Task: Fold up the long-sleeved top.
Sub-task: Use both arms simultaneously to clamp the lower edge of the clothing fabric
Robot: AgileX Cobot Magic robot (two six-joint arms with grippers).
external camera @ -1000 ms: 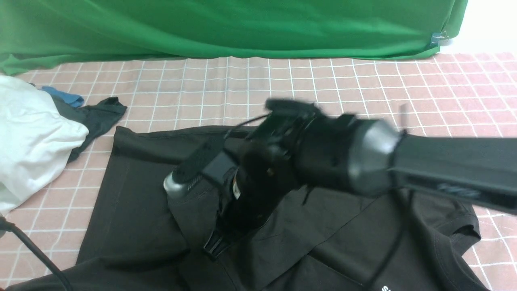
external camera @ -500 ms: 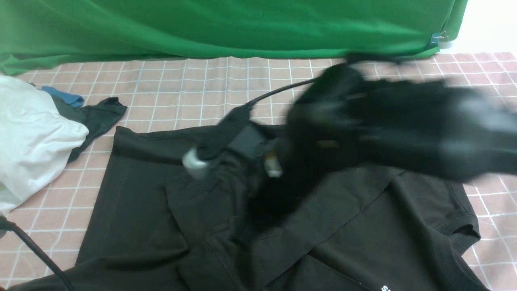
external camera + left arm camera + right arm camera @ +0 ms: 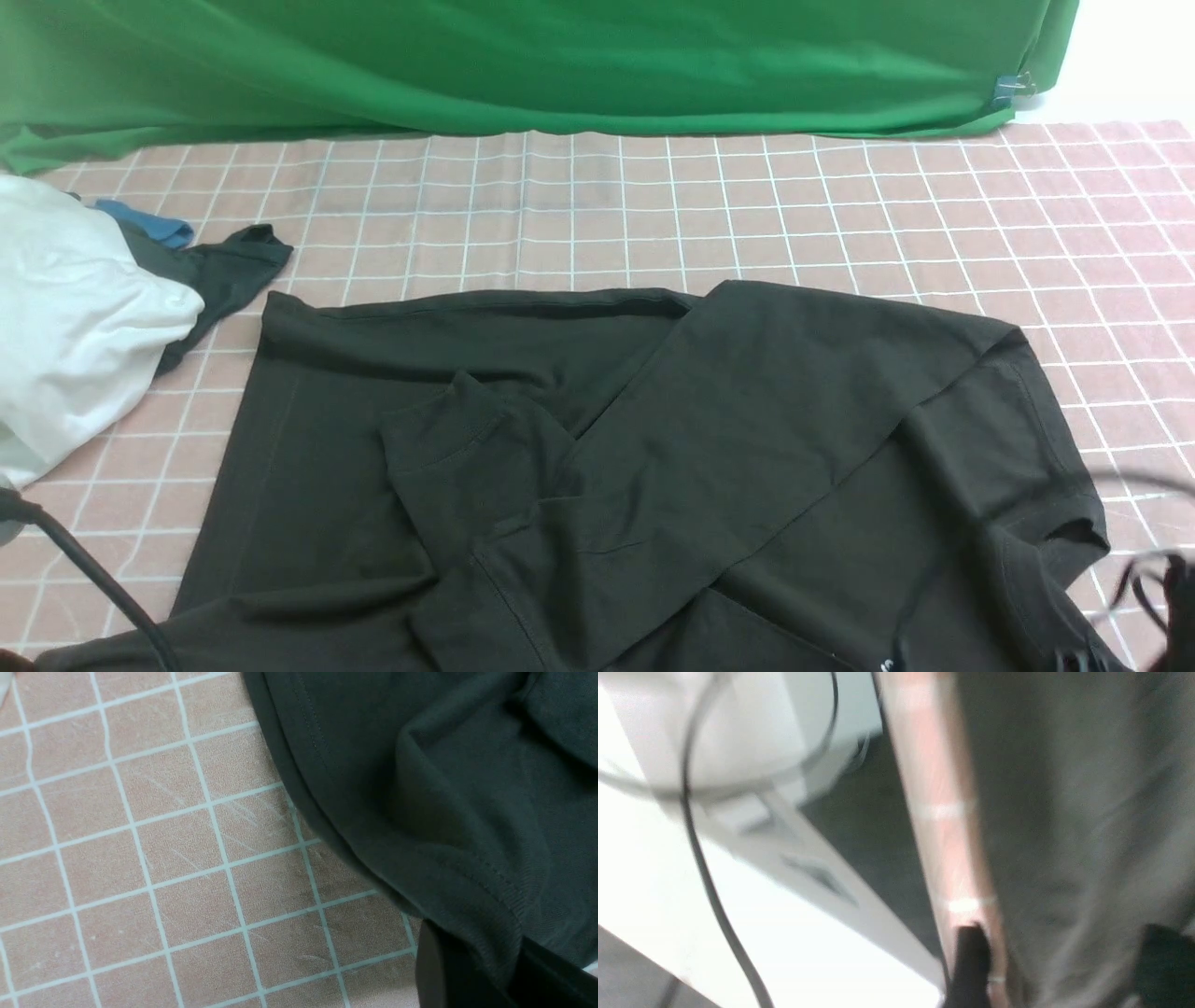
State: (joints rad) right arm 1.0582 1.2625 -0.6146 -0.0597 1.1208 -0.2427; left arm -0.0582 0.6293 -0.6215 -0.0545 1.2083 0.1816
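The long-sleeved top [image 3: 653, 448] lies spread and partly folded on the pink checked cloth, with a cuffed sleeve end [image 3: 448, 420] lying across its middle. In the left wrist view my left gripper [image 3: 502, 970] is shut on a ribbed edge of the top [image 3: 467, 826], beside bare checked cloth. The blurred right wrist view shows my right gripper [image 3: 1064, 966] open, with dark fingers [image 3: 971, 961] wide apart over the top [image 3: 1087, 812] near the table's edge and nothing between them. Only a dark blur of the right arm [image 3: 1162, 597] shows in the front view's bottom right corner.
A white cloth bundle [image 3: 75, 317] sits at the left, with a smaller dark cloth [image 3: 224, 266] and a blue piece [image 3: 149, 224] beside it. A green backdrop [image 3: 523, 65] closes the far side. A black cable [image 3: 84, 569] crosses the near left corner.
My right arm has swung from over the top's middle to the right and down, almost out of the front view. Its jaws have opened. The top now lies uncovered.
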